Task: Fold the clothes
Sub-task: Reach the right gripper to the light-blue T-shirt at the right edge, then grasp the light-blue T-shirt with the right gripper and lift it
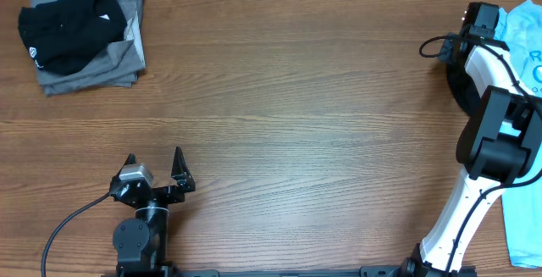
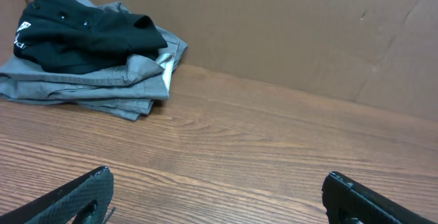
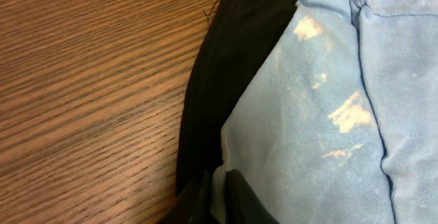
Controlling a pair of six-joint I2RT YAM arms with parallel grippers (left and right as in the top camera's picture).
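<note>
A light-blue T-shirt (image 3: 321,114) lies at the table's far right edge (image 1: 523,31), on top of a black T-shirt (image 3: 219,80) whose dark edge shows beside it (image 1: 456,82). My right gripper (image 3: 217,186) is shut on the light-blue shirt's left edge, with a fold of the fabric pinched between its fingers; in the overhead view it sits at the back right (image 1: 483,19). My left gripper (image 1: 157,174) stands open near the front left, over bare wood with nothing between its fingers (image 2: 219,190).
A folded stack of grey and black garments (image 1: 85,36) sits at the back left corner, and it also shows in the left wrist view (image 2: 89,53). A brown wall (image 2: 287,25) rises behind the table. Bare wooden tabletop (image 1: 296,116) spans the middle.
</note>
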